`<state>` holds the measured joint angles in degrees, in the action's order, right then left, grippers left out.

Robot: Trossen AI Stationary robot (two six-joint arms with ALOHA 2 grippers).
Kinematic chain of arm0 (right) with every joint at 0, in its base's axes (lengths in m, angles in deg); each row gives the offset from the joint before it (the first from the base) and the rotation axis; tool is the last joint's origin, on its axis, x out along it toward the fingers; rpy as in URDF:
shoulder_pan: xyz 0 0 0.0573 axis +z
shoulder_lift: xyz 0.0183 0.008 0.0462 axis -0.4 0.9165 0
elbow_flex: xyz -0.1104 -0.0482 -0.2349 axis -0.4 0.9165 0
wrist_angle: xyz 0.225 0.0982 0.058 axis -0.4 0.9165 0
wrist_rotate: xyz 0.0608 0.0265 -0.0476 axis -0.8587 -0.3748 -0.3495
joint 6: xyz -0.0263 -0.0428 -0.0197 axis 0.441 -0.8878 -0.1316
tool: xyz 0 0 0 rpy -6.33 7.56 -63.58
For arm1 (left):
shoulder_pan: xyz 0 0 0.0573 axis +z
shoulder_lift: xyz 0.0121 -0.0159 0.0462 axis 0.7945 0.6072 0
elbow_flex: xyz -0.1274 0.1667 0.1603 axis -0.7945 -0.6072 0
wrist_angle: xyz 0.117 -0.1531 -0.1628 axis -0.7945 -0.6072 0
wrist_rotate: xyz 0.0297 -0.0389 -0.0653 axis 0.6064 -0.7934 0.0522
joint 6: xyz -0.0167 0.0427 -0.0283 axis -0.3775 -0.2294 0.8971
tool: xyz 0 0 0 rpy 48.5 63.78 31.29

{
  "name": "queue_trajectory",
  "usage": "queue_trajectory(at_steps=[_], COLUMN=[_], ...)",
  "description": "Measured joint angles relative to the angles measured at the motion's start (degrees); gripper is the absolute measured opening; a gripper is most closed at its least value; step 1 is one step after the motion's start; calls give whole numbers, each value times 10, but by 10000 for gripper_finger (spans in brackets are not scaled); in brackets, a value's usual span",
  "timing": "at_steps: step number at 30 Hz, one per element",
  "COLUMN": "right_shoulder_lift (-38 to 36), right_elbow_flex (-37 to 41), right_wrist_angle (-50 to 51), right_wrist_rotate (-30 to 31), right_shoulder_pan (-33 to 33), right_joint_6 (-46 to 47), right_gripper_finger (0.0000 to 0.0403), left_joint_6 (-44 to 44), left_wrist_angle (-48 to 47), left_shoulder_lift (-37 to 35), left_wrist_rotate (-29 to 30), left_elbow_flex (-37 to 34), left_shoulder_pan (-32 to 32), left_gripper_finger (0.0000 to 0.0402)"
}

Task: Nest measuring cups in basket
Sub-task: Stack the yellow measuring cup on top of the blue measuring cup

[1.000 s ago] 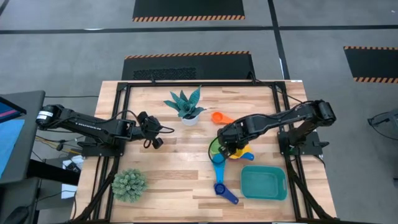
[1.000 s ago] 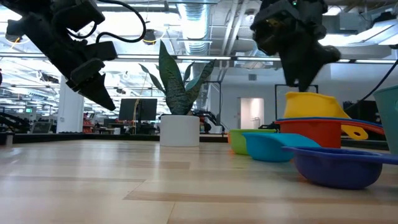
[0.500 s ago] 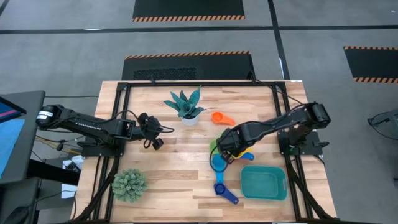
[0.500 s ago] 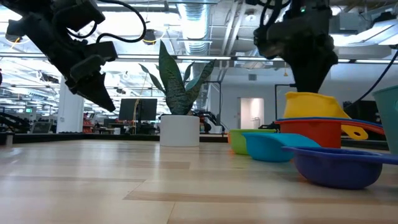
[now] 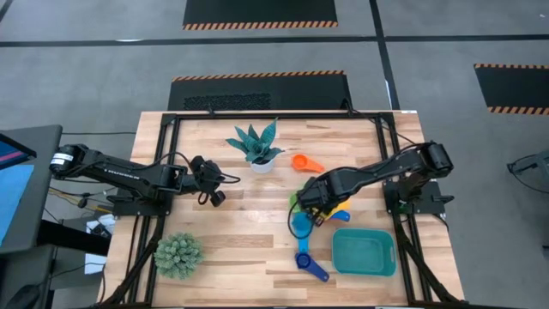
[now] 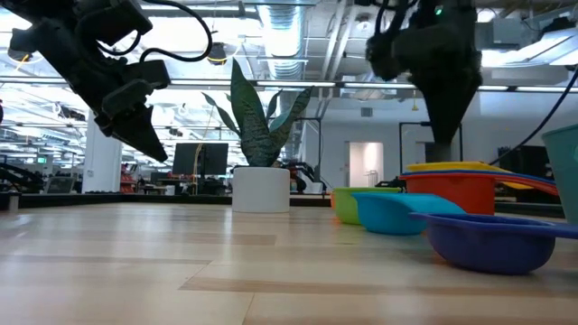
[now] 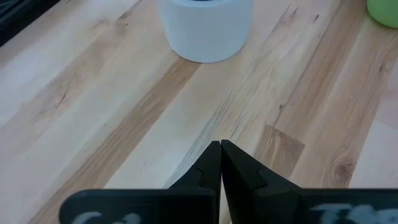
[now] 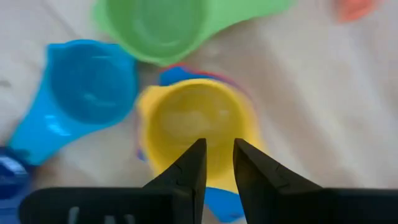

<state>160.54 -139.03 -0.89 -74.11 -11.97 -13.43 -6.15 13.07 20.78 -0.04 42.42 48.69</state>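
Note:
Right of the table's middle lie several measuring cups. A yellow cup (image 8: 193, 124) sits nested deep in a red cup (image 6: 452, 191). Beside them rest a green cup (image 8: 155, 25), a light blue cup (image 8: 84, 84) and a blue cup (image 5: 306, 262), each on its bottom. An orange cup (image 5: 302, 162) lies farther back. The teal basket (image 5: 363, 252) stands at the near right. My right gripper (image 8: 217, 158) points straight down over the yellow cup, its fingers a narrow gap apart. My left gripper (image 7: 220, 165) hangs shut above the table's left half. My right gripper's fingertips (image 8: 198, 152) come from above into the bowl of the yellow cup. Only the cup's inside shows between them. I cannot tell whether they touch it.
A spiky plant in a white pot (image 5: 256, 146) stands at the far middle. A round green plant (image 5: 178, 255) stands at the near left. Black frame rails run along the table's sides. Bare wood (image 5: 244, 223) lies between the two arms.
My right gripper has come down a little toward the stacked cups and has turned about its own line. The yellow cup, which stood high on the red cup, now sits sunk into it with only its rim showing.

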Motion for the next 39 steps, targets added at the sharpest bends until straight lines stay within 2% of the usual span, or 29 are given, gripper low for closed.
queue_trajectory(at_steps=[4,7,16,21,25,27,33,39], right_shoulder_lift=[-6,-8,-27,-72,-109,-119,-124,-133], right_elbow_flex=[-16,5,140,188,235,253,273,264], right_wrist_angle=[120,141,57,7,-77,-104,-136,-133], right_wrist_rotate=[127,146,91,82,31,24,-31,-73], right_shoulder_pan=[7,4,-35,-53,-66,-68,-60,-24], right_joint_6=[-17,-59,-169,-204,-235,-240,-247,-248], right_gripper_finger=[101,100,76,58,45,37,14,21], left_joint_6=[0,3,17,22,37,42,43,43], left_wrist_angle=[1,2,2,5,6,8,15,16], left_shoulder_lift=[0,0,0,0,0,0,0,0], left_wrist_rotate=[2,0,-1,-1,-2,-2,-2,-1], left_elbow_flex=[0,0,0,0,0,0,0,0], left_shoulder_pan=[0,0,0,0,0,0,0,0], left_gripper_finger=[0,0,0,0,0,0,0,0])
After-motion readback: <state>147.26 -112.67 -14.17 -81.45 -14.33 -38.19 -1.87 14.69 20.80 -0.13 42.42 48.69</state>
